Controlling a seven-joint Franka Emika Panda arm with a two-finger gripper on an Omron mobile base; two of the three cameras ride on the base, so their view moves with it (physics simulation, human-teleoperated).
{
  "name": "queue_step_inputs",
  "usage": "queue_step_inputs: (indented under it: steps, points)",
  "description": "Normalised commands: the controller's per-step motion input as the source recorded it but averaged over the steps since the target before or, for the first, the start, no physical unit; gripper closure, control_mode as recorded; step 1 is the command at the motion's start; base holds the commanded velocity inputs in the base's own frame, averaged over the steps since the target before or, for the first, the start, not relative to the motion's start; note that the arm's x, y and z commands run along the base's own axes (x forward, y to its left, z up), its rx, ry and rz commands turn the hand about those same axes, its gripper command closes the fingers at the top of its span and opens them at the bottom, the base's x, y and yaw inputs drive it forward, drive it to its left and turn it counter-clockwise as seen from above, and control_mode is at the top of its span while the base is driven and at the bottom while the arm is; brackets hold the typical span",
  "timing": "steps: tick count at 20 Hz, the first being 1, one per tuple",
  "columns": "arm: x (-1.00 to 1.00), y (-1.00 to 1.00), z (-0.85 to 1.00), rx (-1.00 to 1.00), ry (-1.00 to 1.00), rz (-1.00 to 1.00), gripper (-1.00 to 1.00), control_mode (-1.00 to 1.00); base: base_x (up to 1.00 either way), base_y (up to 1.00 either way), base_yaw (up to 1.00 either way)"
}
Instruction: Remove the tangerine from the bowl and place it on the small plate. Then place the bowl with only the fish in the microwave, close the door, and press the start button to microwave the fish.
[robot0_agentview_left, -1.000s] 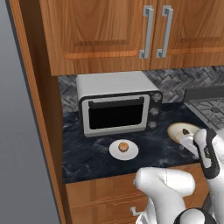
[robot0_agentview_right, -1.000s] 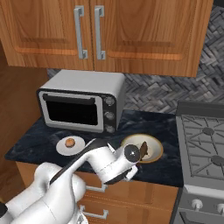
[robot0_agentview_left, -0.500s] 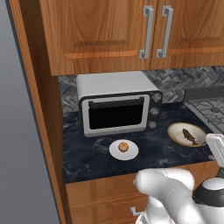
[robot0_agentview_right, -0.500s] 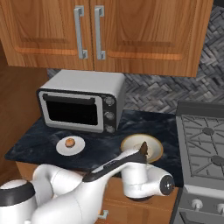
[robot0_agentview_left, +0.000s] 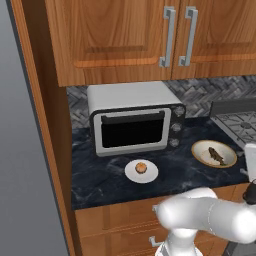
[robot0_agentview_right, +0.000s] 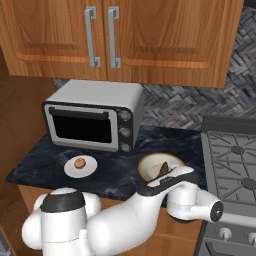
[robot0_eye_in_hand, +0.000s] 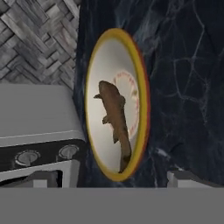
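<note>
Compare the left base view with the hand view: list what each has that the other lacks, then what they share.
Left base view alone: the tangerine resting on the small plate, the wooden cabinet doors overhead, and a stove corner. Hand view alone: a close look inside the bowl, down to the faint ring pattern under the fish. Shared: bowl holding just the fish, the silver toaster oven with its knobs, the dark marbled counter and herringbone backsplash.
</note>
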Motion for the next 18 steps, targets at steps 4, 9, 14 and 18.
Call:
queue_step_inputs:
  steps: [4,9,14,18]
  points:
    - [0.46,-0.09,-0.48,0.08,0.05,0.00,-1.00,-1.00,0.00,0.00,0.00]
    - [0.26,-0.30,-0.52,0.01,0.05,0.00,-1.00,-1.00,0.00,0.00,0.00]
    - [0.27,0.00,-0.39,0.00,0.07,0.00,-1.00,-1.00,0.00,0.00,0.00]
    - [0.14,0.00,-0.57,-0.05,0.04,0.00,-1.00,-1.00,0.00,0.00,0.00]
